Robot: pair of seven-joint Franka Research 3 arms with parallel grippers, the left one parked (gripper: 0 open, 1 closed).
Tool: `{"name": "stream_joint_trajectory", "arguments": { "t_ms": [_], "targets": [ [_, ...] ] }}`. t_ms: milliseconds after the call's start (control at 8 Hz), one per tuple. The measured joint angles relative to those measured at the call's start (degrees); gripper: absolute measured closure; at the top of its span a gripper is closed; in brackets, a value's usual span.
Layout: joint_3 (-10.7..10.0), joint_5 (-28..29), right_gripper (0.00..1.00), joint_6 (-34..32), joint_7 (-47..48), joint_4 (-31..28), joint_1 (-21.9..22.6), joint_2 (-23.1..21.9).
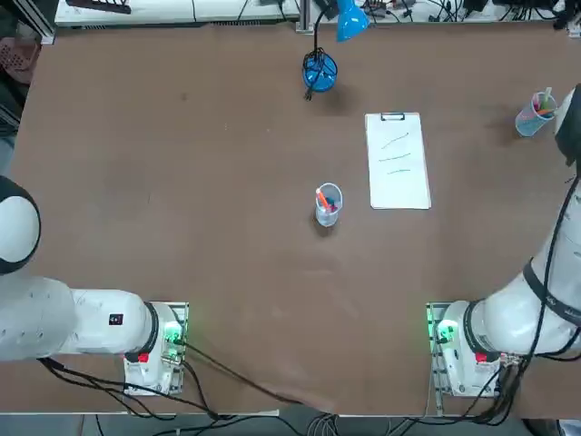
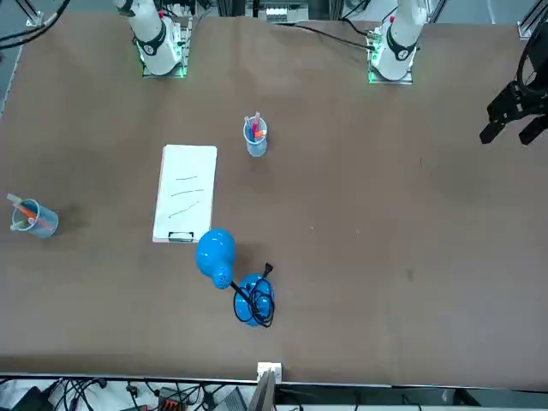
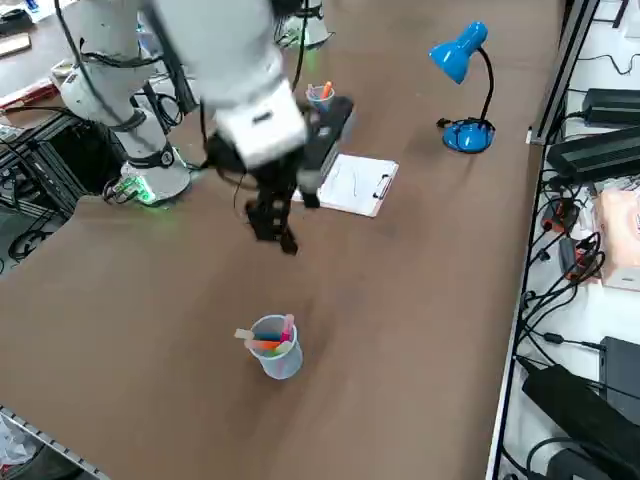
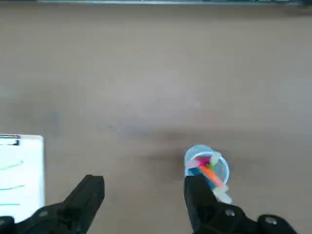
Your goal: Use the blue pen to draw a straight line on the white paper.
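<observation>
r gripper point(image 4: 144, 195) wide open, empty, hovering above table point(image 1: 182, 182) near cup point(image 4: 206, 165) w/ blue pen point(image 4: 194, 170). white paper point(image 1: 398, 161) lies apart, 3 strokes on it.

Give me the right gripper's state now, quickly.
Right gripper: open, holding nothing, above the table near a cup of pens.

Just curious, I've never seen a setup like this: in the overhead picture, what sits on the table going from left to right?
Blue desk lamp → cup of pens → white paper → second cup of pens, beside the right gripper, open.
</observation>
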Motion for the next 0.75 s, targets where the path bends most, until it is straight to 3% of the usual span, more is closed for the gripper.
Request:
{"name": "stream_joint_trajectory", "arguments": {
  "t_ms": [375, 625, 750],
  "targets": [
    [0.0, -7.4, 0.0, -4.1, 9.3, 0.8, 9.0, -6.6],
    [0.0, -8.3, 0.0, -8.0, 14.3, 0.8, 11.5, -9.2],
    [1.1, -9.7, 0.0, -8.6, 16.7, 0.7, 12.2, -10.3]
  ]
}}
